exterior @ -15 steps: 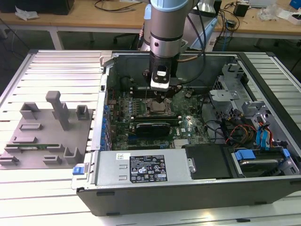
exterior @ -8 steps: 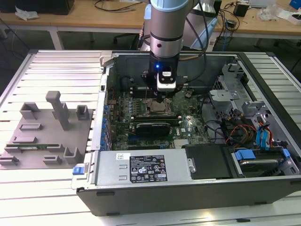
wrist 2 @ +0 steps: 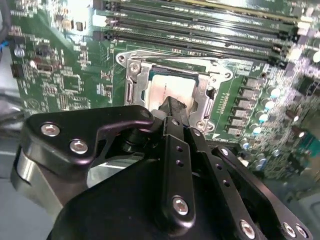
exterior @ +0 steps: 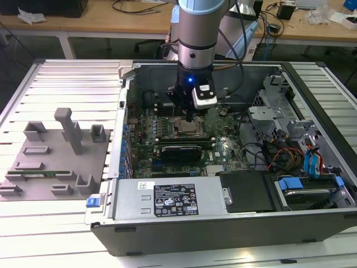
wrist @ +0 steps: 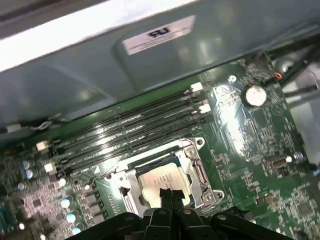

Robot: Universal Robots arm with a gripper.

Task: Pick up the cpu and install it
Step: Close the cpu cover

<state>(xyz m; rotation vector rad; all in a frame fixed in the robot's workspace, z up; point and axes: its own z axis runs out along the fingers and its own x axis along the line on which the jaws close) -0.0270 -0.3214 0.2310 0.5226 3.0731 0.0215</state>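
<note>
The cpu [wrist 2: 167, 90] was seen lying flat inside the socket frame [wrist 2: 134, 82] on the motherboard [wrist 2: 65, 75], its pale metal top facing up. Being square, it offered no long axis, and its edges were lined up with the frame. The hand [wrist 2: 172, 106] was poised directly over it. In both wrist views the two black fingertips were pressed together, with nothing pinched between them. Their tip was set on or just above the chip's top, towards one edge rather than the middle. Whether real contact was made could not be told. The deciding relation was judged to be straight down: the chip lay beneath the fingertips, not off to any side.

In the exterior view the arm [exterior: 198, 33] was shown standing upright in the middle of the open computer case [exterior: 223, 223], with the hand lowered onto the socket. The chip itself could hardly be made out there. That view also took in the grey fixture tray [exterior: 33, 167] on the slatted worktop [exterior: 72, 78] at the exterior view's left, well apart from the hand. The first wrist view added the row of memory slots [wrist: 125, 132] just beside the socket frame.
</note>
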